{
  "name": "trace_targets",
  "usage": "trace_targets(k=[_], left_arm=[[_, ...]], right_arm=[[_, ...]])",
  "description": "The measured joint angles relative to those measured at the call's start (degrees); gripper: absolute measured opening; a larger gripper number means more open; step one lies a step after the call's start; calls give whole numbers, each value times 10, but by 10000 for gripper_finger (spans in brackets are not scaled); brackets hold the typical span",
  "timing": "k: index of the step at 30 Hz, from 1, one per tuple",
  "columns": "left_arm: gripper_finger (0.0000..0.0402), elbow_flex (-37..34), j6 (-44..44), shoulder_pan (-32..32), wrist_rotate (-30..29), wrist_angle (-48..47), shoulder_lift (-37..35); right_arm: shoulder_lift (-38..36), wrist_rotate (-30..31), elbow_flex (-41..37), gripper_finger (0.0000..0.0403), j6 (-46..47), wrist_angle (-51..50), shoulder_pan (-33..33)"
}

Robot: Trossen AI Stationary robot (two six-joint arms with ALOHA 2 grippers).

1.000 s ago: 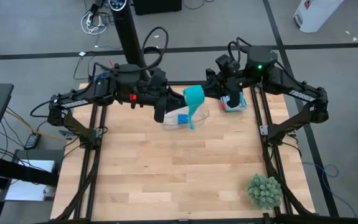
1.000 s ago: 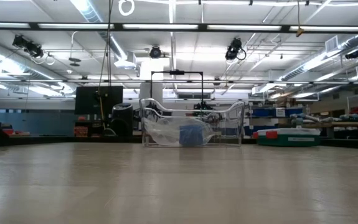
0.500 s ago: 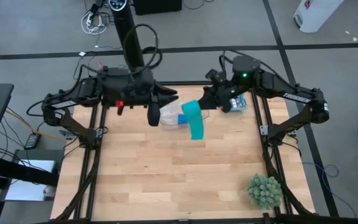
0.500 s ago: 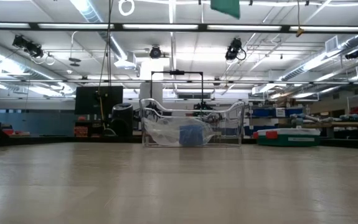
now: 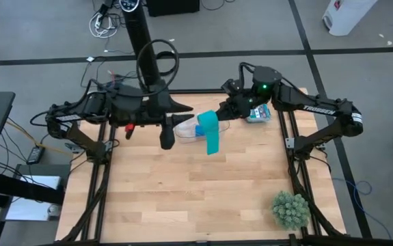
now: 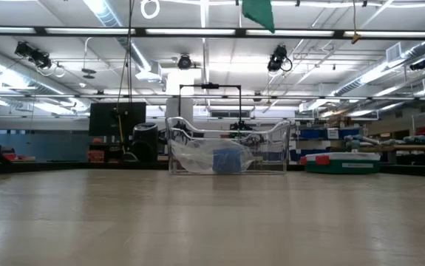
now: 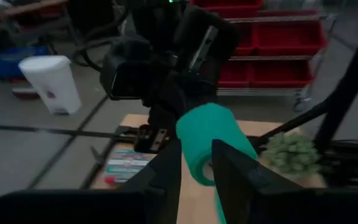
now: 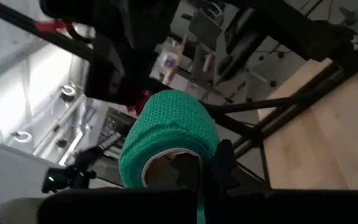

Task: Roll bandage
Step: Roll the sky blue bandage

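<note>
The teal bandage is a small coil with a loose ribbon hanging from it, held in the air above a clear container. The ribbon's lower end shows at the top of the low view. My right gripper comes from the right and is shut on the coil. My left gripper comes from the left, its fingers part open and empty just left of the coil. My left gripper has nothing between its two fingers, right next to the coil, coming level from the table's left. The ribbon hangs slack below, clear of the table. My right gripper holds the coil at its open end, one finger in front of the white core and one at the outer wall. It comes level from the table's right, and the coil is clear of the table.
The clear container stands at the table's far middle with a blue roll inside. A flat packet lies at the far right, and a green plant ball sits at the near right corner. The wood near half of the table is free.
My left gripper has gone a little toward the table's left, away from the bandage. My right gripper has moved down with the bandage. The ribbon's lower end, out of the low view a second ago, now hangs into its top.
</note>
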Motion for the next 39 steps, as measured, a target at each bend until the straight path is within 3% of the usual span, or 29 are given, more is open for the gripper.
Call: trace_targets(k=[5,18,33,39], left_arm=[[111,0,62,-10,-30,0,12],[173,-1,153,-11,-83,-3,30],[172,14,172,-20,-85,-25,30],[172,30,173,-21,-114,-31,28]], right_arm=[[3,5,-22,0,40,55,-9],[3,27,-25,0,36,58,-9],[2,21,-25,0,42,82,-22],[2,24,-25,0,43,83,-19]])
